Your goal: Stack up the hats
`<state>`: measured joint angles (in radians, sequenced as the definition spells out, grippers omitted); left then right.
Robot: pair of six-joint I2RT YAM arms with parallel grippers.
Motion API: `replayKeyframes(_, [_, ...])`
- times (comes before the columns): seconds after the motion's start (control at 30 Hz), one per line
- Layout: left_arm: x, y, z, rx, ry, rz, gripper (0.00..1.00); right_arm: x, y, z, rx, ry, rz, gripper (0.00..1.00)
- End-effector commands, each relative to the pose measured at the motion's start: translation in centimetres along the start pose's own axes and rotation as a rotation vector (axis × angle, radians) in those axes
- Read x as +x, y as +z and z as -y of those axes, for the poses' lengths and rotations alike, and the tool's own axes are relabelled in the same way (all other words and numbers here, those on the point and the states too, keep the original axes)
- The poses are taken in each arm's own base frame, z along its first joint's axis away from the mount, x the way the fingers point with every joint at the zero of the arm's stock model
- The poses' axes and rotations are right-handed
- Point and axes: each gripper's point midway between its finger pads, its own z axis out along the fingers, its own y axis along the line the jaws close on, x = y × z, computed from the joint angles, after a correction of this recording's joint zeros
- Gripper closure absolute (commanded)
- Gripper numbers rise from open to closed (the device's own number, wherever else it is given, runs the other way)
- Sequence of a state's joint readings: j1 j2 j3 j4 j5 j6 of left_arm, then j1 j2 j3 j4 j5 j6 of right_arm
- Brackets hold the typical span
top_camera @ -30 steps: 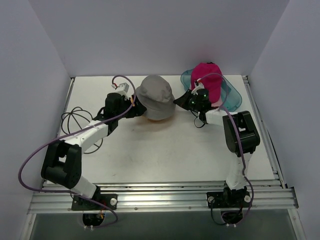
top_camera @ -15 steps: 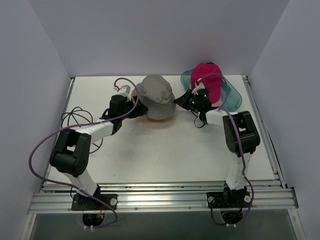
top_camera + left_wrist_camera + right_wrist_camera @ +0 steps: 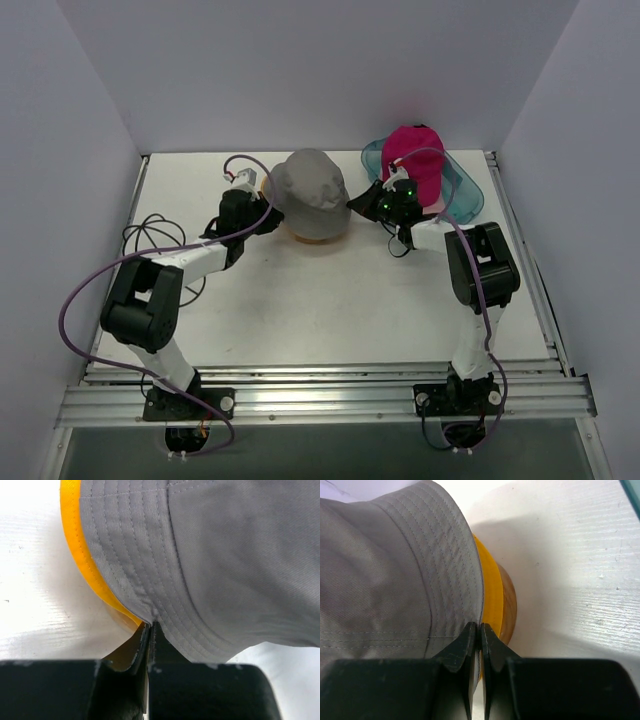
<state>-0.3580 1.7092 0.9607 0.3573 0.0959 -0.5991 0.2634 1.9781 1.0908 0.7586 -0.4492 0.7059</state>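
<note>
Grey bucket hat is sitting upper ctr of the top view. It's soft woven twill, rounded crown, w/ parallel rows of stitching ringing the down-sloping brim. It's lying over the mustard yellow hat, which is showing only as a smooth bright band peeking out under the grey brim. Both are resting on the wooden stand, rounded, light-grained, showing right of ctr in the right wrist view.

Left gripper is sitting at the hat's left edge in the top view. Its black fingers are pressing together at bottom ctr of its own cam, w/ the grey brim's hem pinched between the tips. Right gripper is gripping the opposite edge the same way: fingers closed tight, thin grey brim fabric caught between them, yellow band just beside.

Magenta cap, domed, is sitting upper right on a translucent teal tray of glossy plastic w/ rounded ends. Wire stand, thin black loops, is lying at the left of the frame. Table is showing white w/ faint streaky texture.
</note>
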Motion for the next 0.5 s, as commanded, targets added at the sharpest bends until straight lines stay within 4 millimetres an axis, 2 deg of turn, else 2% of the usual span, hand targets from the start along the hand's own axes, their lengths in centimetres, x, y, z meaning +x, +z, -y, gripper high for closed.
replayKeyframes(0.0, [-0.9,0.6,-0.3,-0.008,0.001,0.045,0.98,-2.1,-0.8,-2.9,-0.069,-0.054,0.055,1.0])
replayKeyframes(0.27, [0.3,1.9,-2.0,-0.082,0.005,-0.004,0.98,-2.9,-1.1,-3.3,-0.063,-0.068,0.061,1.0])
replayKeyframes(0.47, [1.2,2.4,-2.9,-0.112,0.01,-0.026,0.98,-2.7,-1.0,-3.0,-0.055,-0.072,0.051,1.0])
